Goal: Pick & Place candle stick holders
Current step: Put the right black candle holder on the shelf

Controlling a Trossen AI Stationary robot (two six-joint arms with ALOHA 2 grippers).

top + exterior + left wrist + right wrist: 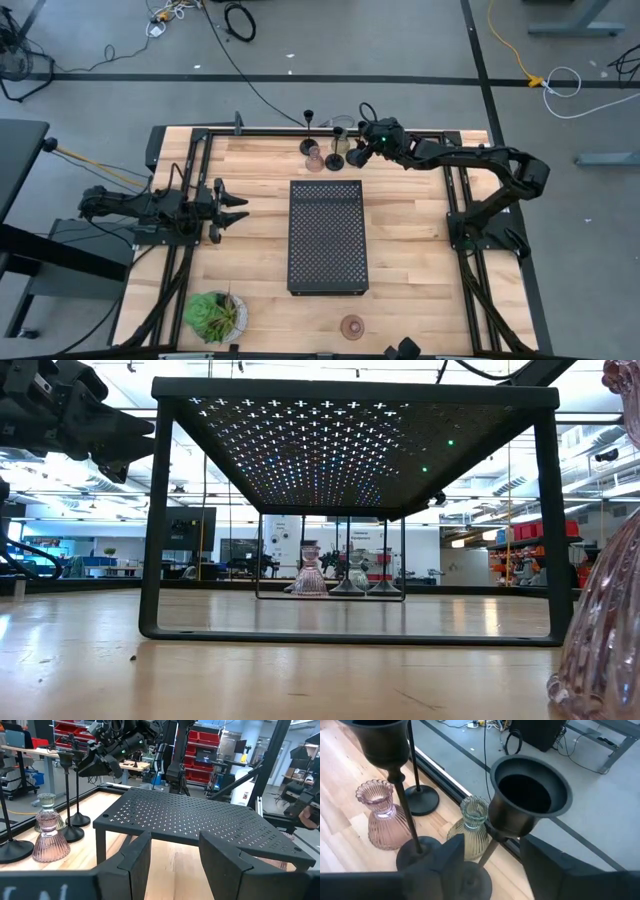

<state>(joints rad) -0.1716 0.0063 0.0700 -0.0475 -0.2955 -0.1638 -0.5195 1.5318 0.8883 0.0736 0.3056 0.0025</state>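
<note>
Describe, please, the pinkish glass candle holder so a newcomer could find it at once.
Start at the black perforated tray mid-table. Past its far edge stands a cluster of holders; the pinkish glass holder is the squat, ribbed one among slim black stemmed holders, beside a greenish twin.

A grey concrete floor (400, 40) crossed by dark tape lines (300, 78) is seen around the wooden counter (420, 250), with black (238, 20), yellow (505, 45) and white cables (565, 82) strewn over it. Red storage bins (75, 729) on shelving and a desk (30, 751) are shown beyond. Bright ceiling lights (40, 475) are reflected across the room.
</note>
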